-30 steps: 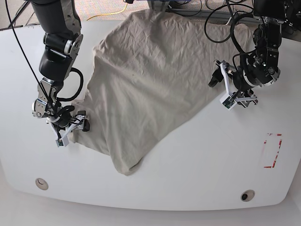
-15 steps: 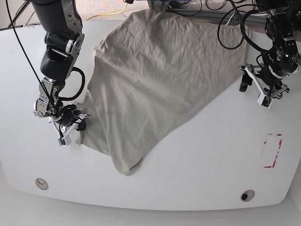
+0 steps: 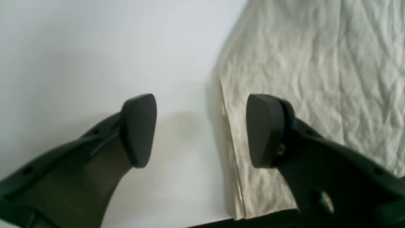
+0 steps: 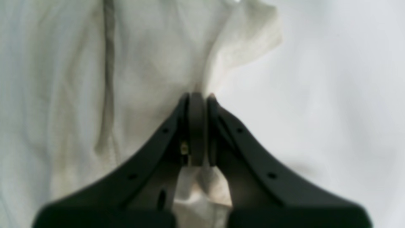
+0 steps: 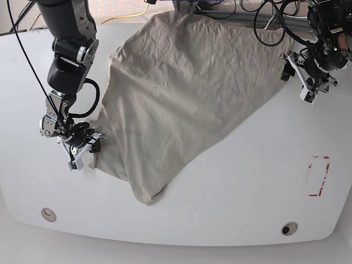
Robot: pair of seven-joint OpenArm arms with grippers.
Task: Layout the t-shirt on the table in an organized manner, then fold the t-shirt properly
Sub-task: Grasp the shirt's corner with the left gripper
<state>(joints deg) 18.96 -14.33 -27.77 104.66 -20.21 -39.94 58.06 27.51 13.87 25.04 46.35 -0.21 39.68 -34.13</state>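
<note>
While the right gripper pinches the t-shirt edge near the table front, laying-out is underway; far-side left gripper, jaws apart, likely must grab the far hem next.

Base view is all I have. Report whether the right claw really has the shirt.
Observer: Yes. In the right wrist view the right claw is shut, with a fold of the t-shirt pinched between its fingers.
Operator: Give me the left claw.
Observer: The left wrist view shows the left claw open, holding nothing.
Operator: Tell me where it sits over the shirt.
Observer: It straddles the shirt's straight edge: one finger over the bare table, the other over cloth.
</note>
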